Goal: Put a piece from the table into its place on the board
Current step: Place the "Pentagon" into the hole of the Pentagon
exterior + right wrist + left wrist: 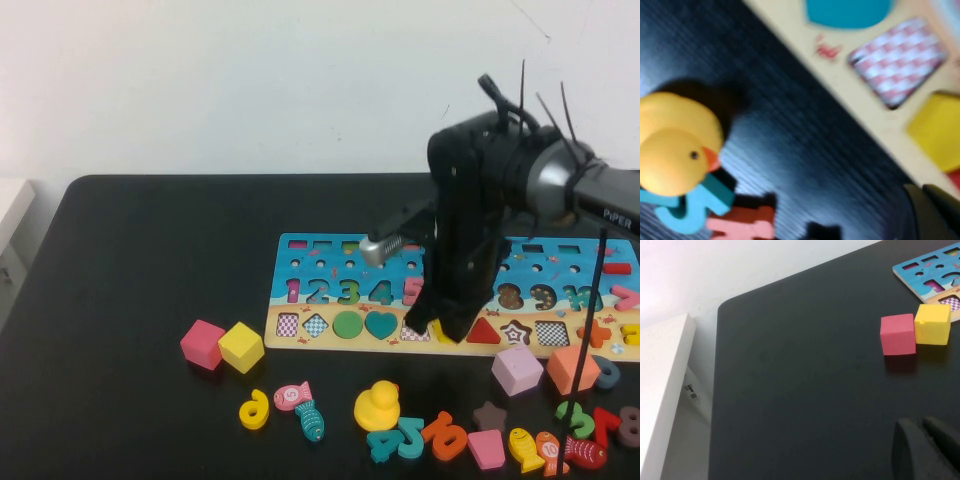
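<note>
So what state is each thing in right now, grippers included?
right gripper: fingers shut, low over the board's sandy strip.
left gripper: over bare table, holding nothing.
yellow piece: lying on the board, in or at its cut-out.
yellow duck: upright on the table.
pink cube: touching yellow cube.

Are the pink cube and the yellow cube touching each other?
Touching. In the left wrist view the pink cube and yellow cube meet along one edge with no black table showing between them; the high view agrees.
</note>
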You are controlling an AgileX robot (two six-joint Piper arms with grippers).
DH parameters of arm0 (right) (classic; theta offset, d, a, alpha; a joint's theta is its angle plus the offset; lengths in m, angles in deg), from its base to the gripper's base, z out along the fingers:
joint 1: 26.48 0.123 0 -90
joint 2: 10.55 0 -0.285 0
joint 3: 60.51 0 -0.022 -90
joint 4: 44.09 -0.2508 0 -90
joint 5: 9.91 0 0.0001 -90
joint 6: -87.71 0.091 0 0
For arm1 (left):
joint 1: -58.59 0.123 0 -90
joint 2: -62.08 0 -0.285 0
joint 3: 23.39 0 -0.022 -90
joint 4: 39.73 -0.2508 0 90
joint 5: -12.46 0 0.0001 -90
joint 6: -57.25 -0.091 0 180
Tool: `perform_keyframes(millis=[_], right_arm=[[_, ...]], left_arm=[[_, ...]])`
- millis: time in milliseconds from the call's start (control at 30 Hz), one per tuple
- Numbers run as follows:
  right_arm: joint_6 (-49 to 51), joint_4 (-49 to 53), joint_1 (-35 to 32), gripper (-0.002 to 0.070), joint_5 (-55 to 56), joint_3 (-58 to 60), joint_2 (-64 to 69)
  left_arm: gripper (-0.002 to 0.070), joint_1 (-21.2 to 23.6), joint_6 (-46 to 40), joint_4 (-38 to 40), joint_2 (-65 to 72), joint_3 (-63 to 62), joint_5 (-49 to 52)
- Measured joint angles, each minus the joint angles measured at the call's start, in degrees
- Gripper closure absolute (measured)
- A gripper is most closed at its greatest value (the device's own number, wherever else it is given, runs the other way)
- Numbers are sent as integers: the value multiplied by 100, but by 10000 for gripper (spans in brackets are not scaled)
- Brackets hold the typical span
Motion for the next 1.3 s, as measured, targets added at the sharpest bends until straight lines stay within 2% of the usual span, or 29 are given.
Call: perform_keyframes(millis=[300,967,1300], right_arm=[[-22,-138,0,658,692,333,20],[-61,-55,0,658,556,333,254],[-128,-80,0,657,807,343,-386]], left_arm=[[677,0,0,0,0,0,0],[676,0,0,0,0,0,0],[676,0,0,0,0,0,0]])
